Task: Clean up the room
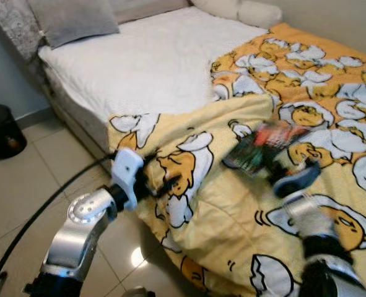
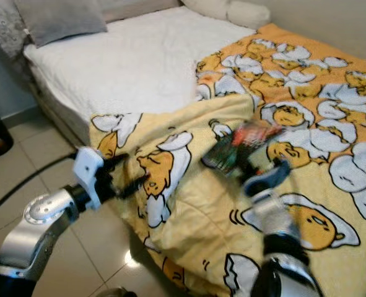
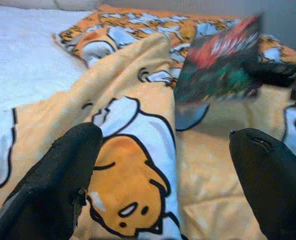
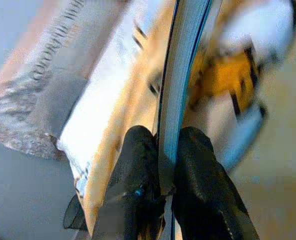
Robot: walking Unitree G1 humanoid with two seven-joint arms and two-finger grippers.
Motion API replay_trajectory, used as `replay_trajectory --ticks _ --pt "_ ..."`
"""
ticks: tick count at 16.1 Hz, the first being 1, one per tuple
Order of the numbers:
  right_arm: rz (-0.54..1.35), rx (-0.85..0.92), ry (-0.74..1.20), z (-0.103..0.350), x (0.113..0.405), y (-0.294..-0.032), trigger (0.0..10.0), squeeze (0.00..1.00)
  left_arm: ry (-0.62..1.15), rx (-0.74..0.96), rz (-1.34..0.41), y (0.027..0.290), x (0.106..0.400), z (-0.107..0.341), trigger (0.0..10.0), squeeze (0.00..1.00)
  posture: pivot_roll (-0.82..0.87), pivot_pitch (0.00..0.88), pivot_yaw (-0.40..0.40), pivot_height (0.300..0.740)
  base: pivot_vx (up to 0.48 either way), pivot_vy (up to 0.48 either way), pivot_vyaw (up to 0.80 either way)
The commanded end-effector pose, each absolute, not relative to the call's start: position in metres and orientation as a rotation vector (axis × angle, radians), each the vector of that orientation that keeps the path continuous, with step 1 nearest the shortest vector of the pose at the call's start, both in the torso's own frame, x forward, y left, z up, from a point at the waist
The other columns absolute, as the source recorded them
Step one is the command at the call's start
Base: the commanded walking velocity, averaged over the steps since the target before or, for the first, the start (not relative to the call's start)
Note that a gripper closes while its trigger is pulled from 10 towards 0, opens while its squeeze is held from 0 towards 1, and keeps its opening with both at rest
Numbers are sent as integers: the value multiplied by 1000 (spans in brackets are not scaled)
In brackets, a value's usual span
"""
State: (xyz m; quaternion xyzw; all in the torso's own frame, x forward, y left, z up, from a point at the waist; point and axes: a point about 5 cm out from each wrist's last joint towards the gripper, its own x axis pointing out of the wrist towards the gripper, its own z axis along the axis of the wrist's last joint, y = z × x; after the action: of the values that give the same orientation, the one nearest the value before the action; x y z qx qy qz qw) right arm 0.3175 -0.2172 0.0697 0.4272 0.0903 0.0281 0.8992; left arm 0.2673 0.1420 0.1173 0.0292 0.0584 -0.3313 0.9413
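While too blurred to read, book pinched in right gripper; left gripper spread.

A bed with a white sheet stands by the wall, and a grey pillow lies at its head with two pale pillows near it. A black bin sits on the tiled floor beside the bed. A black cable hangs from the left gripper, and a small bright spot of light shines on a tile.
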Motion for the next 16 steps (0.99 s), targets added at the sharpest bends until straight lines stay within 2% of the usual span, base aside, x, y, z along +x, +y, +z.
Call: replay_trajectory --ticks 1,2,3,5,6,7,11,14,16 --pt "167 820 79 99 326 -212 0 0 106 85 -618 145 270 117 10000 533 30 0 -17 740 0 0 0" --pt "192 765 40 106 325 -208 0 0 92 117 -584 145 274 118 10000 533 21 0 -11 740 0 0 0" --pt "203 722 37 110 323 -202 10000 0 76 115 -556 146 277 121 10000 529 16 0 -10 740 0 0 0" --pt "221 662 9 118 315 -186 10000 0 50 102 -504 146 281 124 10000 522 18 0 -6 740 0 0 0" --pt "177 626 10 117 313 -181 10000 0 44 117 -473 147 284 125 10000 384 22 0 -5 740 0 0 0" --pt "145 599 5 114 310 -176 10000 0 48 144 -453 148 286 125 10000 318 22 0 0 740 0 0 0" --pt "109 571 22 109 307 -162 10000 0 55 163 -404 153 291 125 10000 133 35 0 -10 740 0 0 -450" --pt "14 557 18 107 306 -166 10000 0 55 168 -381 155 294 126 10000 125 33 0 -12 740 0 161 -800" --pt "53 607 28 106 305 -165 10000 0 58 171 -370 156 296 126 10000 129 35 0 -15 740 0 302 -800"
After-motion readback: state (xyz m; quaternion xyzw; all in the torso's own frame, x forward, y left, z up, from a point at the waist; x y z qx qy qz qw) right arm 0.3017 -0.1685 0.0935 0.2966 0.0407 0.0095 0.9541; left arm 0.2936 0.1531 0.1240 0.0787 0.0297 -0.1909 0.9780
